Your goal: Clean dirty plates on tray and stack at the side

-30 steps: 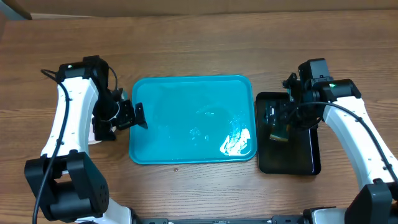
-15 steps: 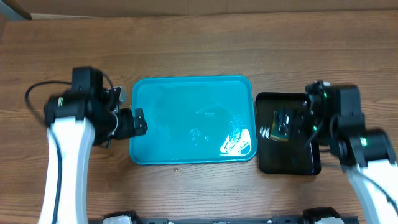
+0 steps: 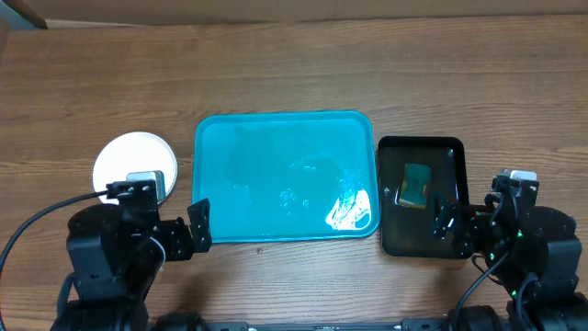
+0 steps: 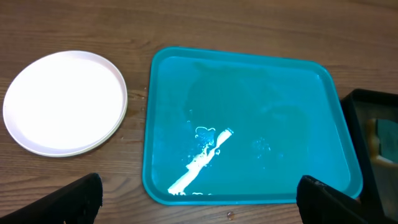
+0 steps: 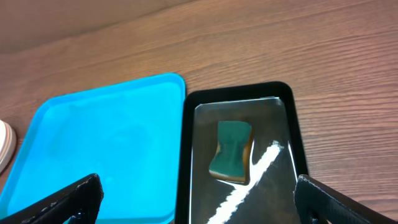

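Note:
The turquoise tray (image 3: 276, 129) lies mid-table with nothing on it, only wet sheen and glare; it also fills the left wrist view (image 4: 249, 81). A white plate (image 3: 129, 158) with a clean face rests on the wood left of the tray, also seen as the plate (image 4: 65, 102) in the left wrist view; a second rim shows under its edge. My left gripper (image 4: 201, 202) hangs open above the table by the tray's near left corner, holding nothing. My right gripper (image 5: 199, 202) is open and holds nothing, at the black tray's right edge.
A narrow black tray (image 3: 450, 152) sits right of the turquoise one, holding a green and yellow sponge (image 3: 416, 186), also seen as the sponge (image 5: 231, 151). Both arm bases stand at the table's front edge. A small drop (image 4: 230, 214) marks the wood before the tray.
Both arms have drawn back to the front edge. The left arm has uncovered the white plate; the right arm has left the black tray, with the sponge lying in it.

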Motion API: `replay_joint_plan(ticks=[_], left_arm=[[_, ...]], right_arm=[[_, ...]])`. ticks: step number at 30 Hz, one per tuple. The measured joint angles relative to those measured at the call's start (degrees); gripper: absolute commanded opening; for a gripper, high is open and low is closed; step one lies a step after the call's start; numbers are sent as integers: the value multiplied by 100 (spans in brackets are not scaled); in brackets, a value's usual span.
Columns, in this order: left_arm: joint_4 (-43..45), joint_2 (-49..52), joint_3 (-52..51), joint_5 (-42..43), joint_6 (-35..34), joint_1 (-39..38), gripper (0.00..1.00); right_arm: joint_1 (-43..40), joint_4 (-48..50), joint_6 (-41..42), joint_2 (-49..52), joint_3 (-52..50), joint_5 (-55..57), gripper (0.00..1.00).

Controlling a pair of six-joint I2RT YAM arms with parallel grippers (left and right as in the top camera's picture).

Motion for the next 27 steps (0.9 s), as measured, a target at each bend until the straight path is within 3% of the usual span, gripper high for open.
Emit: replay_joint_plan(ticks=[27], left_arm=[[-107, -4, -22, -22, 0, 0, 100]], right_arm=[[0, -136, -2, -140, -52, 101, 100]])
